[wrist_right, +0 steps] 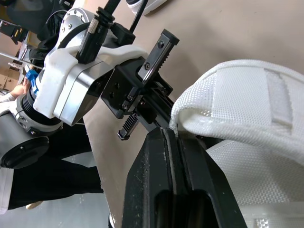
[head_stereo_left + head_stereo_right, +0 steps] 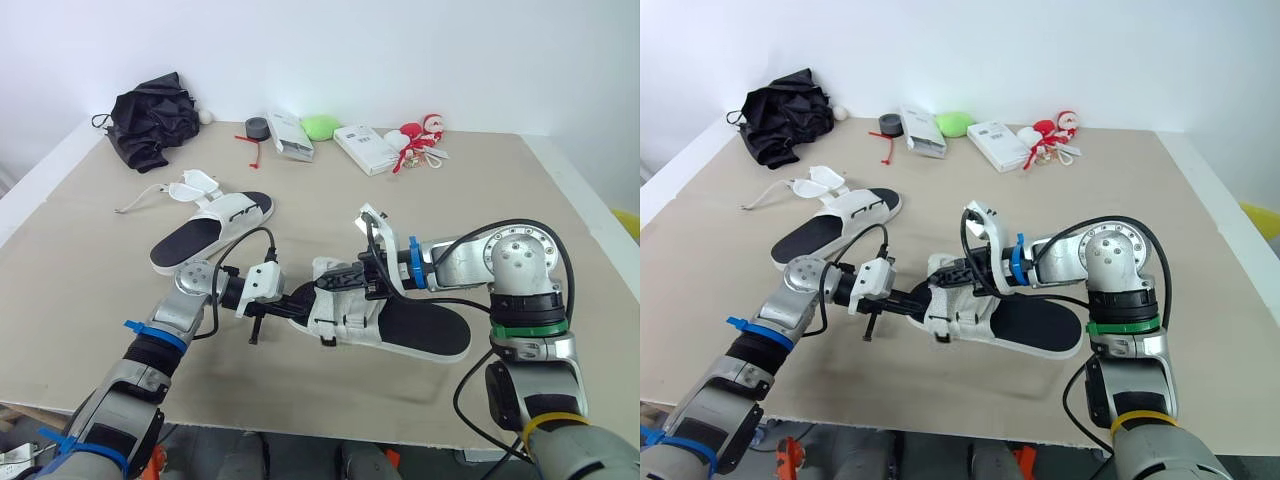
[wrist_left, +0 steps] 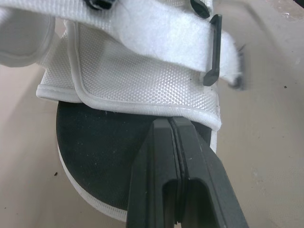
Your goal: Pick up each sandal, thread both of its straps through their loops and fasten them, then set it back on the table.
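**Working on the straps of the near sandal**

The near sandal (image 2: 400,325) lies in the middle of the table (image 2: 90,300), its toe toward my left side, and both my claws are at its white upper. My left gripper (image 3: 170,126) has its fingers pressed together, with the tips just at the hem of the upper, above the black insole. My right gripper (image 1: 167,135) is pressed together as well, and its tips touch the edge of a white strap flap (image 1: 237,90).

To do this step well, I think one claw should hold the sole steady. The other should take the strap near its free end, lead it flat through the black loop (image 3: 213,50) without twisting, and then press it down.

I cannot make out whether a thin edge of fabric is caught between either pair of fingers. I also cannot tell which of the two straps this flap is, because my own grippers cover part of the upper. The other sandal (image 2: 215,228) lies further back with its straps open.
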